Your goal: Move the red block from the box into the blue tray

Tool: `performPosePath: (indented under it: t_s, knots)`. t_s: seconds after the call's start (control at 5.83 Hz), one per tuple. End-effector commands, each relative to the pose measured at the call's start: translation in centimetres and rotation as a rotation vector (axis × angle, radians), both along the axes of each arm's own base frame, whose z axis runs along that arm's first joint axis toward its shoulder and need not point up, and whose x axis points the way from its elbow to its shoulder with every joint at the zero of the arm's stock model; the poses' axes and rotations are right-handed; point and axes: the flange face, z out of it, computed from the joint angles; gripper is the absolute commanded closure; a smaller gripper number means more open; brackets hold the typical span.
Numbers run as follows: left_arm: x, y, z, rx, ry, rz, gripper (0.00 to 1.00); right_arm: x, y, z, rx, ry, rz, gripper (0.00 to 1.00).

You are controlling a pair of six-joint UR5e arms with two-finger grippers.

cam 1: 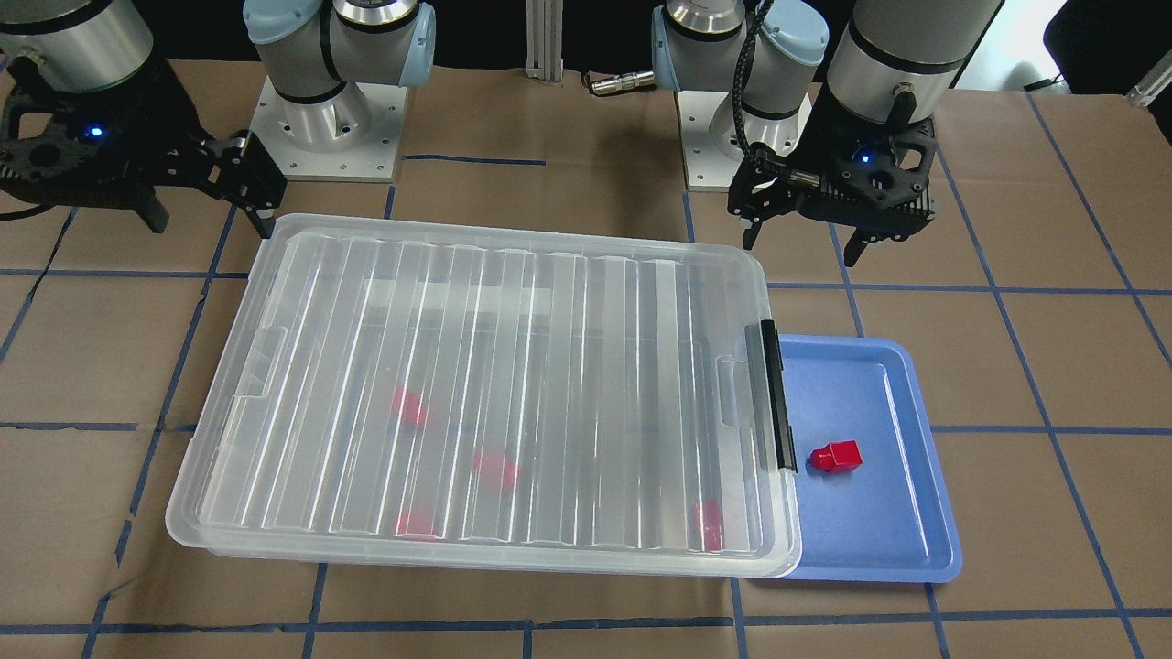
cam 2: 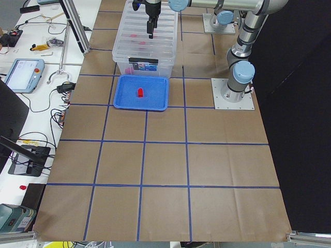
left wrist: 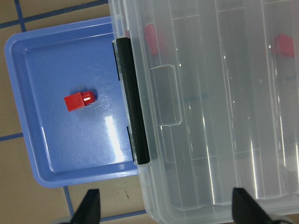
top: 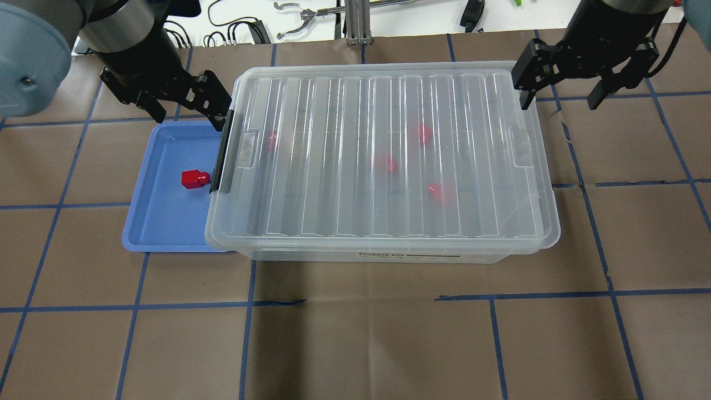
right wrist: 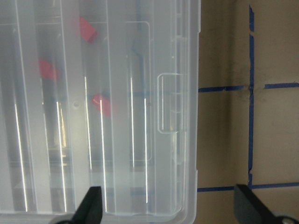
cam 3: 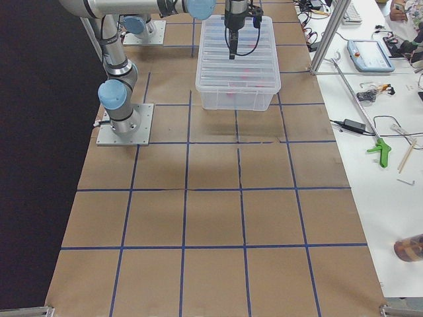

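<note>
The box (cam 1: 476,384) is a clear bin with its ribbed lid shut and a black latch bar (cam 1: 774,394) on the end toward the blue tray (cam 1: 879,531). Several red blocks (cam 1: 409,405) show blurred through the lid. One red block (cam 1: 838,456) lies in the blue tray (top: 161,233), also visible in the overhead view (top: 194,178) and the left wrist view (left wrist: 79,100). My left gripper (top: 189,116) is open and empty above the tray's far edge, beside the latch end. My right gripper (top: 559,103) is open and empty above the box's other end (right wrist: 177,140).
The two arm bases (cam 1: 330,119) (cam 1: 732,137) stand behind the box. The table is brown paper with blue tape lines. A side bench holds a tablet (cam 2: 23,75) and cables; the same bench holds a green-handled tool (cam 3: 380,148).
</note>
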Motion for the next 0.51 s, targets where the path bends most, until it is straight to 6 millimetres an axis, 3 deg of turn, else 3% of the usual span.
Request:
performPosePath:
  t_s: [0.0, 0.34]
  knots:
    - [0.00, -0.11, -0.13, 0.001, 0.000, -0.001, 0.02, 2.82, 1.27, 0.56, 0.021, 0.023, 0.009, 0.00]
    - [-0.02, -0.16, -0.21, 0.003, 0.001, -0.002, 0.02, 3.44, 1.83, 0.83, 0.024, 0.013, 0.016, 0.00]
